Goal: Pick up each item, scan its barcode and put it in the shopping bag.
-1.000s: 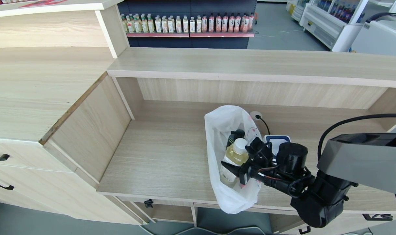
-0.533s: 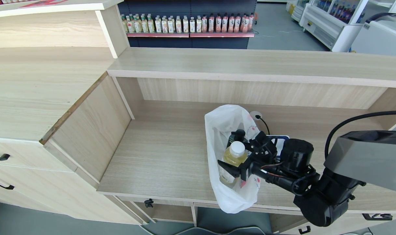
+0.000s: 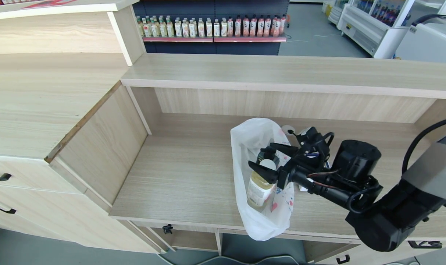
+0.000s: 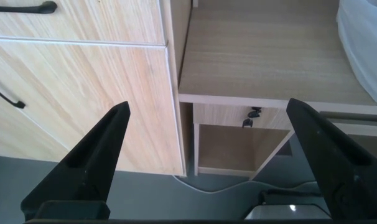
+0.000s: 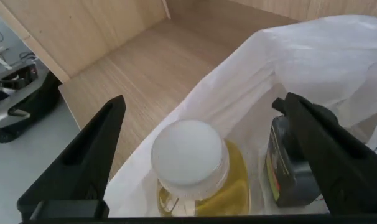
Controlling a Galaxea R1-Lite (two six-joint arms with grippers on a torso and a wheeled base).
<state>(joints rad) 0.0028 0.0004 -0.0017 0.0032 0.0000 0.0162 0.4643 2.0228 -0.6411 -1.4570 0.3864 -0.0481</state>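
A white shopping bag (image 3: 245, 147) stands open near the counter's front edge. Inside it a bottle of yellow liquid with a white cap (image 3: 260, 184) stands upright, and a dark bottle (image 3: 267, 151) stands just behind it. My right gripper (image 3: 268, 158) hangs open just above the bag's mouth, over the white cap, holding nothing. In the right wrist view the cap (image 5: 190, 152) sits between the spread fingers, the dark bottle (image 5: 291, 165) beside it, and the bag's rim (image 5: 313, 62) behind. My left gripper (image 4: 208, 107) is open and raised, off the counter's front, near the bag's edge (image 4: 363, 50).
The wooden counter recess (image 3: 186, 173) has free room to the left of the bag. A white round cable port (image 3: 288, 129) with a black cable lies behind the bag. Drawers with black handles (image 4: 20, 7) and a lower shelf (image 4: 251, 118) are under the counter.
My right gripper has risen over the yellow bottle. The bottle now sits lower in the bag, on its own.
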